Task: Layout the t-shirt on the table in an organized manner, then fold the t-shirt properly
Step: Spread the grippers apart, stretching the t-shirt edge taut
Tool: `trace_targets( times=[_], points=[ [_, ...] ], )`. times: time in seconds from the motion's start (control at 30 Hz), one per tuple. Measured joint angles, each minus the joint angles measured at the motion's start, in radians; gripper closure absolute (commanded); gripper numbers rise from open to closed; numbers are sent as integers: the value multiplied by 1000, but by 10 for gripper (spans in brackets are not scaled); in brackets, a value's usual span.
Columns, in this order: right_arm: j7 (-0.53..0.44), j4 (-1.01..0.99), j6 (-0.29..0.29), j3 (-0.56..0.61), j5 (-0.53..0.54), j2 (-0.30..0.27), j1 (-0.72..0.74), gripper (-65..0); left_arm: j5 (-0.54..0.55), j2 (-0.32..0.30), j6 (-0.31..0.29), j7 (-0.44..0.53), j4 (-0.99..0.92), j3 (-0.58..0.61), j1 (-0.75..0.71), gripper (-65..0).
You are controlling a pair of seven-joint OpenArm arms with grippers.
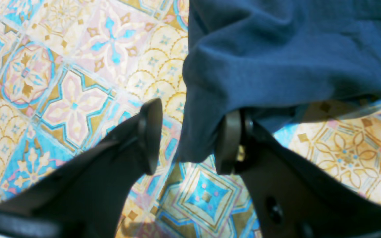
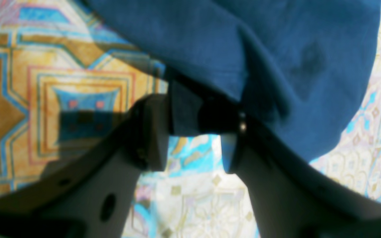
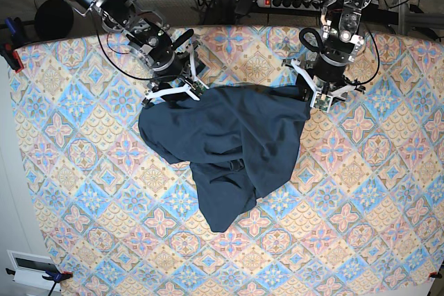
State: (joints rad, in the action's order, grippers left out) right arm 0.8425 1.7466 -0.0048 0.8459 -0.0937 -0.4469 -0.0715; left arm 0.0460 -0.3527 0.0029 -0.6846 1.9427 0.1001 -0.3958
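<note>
Your table (image 3: 83, 240) carries the t-shirt (image 3: 229, 150) bunched near its far edge, trailing toward the middle. On the base view's left, your right gripper (image 2: 193, 132) leans down, jaws closing around a fabric fold. Opposite, your left gripper (image 1: 189, 138) angles down, jaws spread, one fingertip (image 1: 228, 142) touching cloth.
</note>
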Motion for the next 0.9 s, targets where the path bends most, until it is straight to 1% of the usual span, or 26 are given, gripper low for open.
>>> trace_targets(
  times=[0.1,0.13,0.2,0.27,0.3,0.37,0.47,0.53,0.57,0.6,0.67,0.7,0.77,0.83,0.9],
  points=[
    [-21,-23,4,0,10,9,2,-21,0,-2,0,0,0,0,0,-251],
    [-21,-23,4,0,12,11,2,0,0,-2,0,0,0,0,0,-251],
    [-17,-12,16,-33,17,15,-5,-8,0,-2,0,0,0,0,0,-251],
    [47,13,19,-107,16,11,-18,-11,0,-2,0,0,0,0,0,-251],
    [61,32,18,-162,13,5,-27,-9,0,-2,0,0,0,0,1,-251],
    [27,111,13,-285,4,-5,-57,-9,0,-3,-3,-3,0,0,14,-249],
    [-38,211,8,-457,0,3,-102,-9,0,-2,-3,6,1,0,25,-248],
    [-72,218,11,-573,3,9,-154,-9,0,-2,-4,0,13,-17,18,-248],
    [-74,216,6,-626,-1,8,-190,-8,0,-5,-3,0,18,-25,15,-249],
    [-80,215,20,-676,14,8,-229,-8,-1,-8,-2,1,25,-32,5,-251],
    [-89,206,28,-751,20,11,-269,-8,2,-25,-14,9,39,-31,-11,-251],
    [-110,204,30,-787,20,13,-268,-8,11,-42,-23,12,42,-26,-19,-251],
    [-157,212,28,-846,21,9,-245,-8,11,-66,-19,0,40,-13,-22,-251],
    [-163,219,17,-868,16,6,-239,-8,11,-90,-18,19,42,-6,-23,-251],
    [-148,217,25,-864,20,11,-249,-8,7,-122,-13,21,46,-6,-42,-252]
  ],
)
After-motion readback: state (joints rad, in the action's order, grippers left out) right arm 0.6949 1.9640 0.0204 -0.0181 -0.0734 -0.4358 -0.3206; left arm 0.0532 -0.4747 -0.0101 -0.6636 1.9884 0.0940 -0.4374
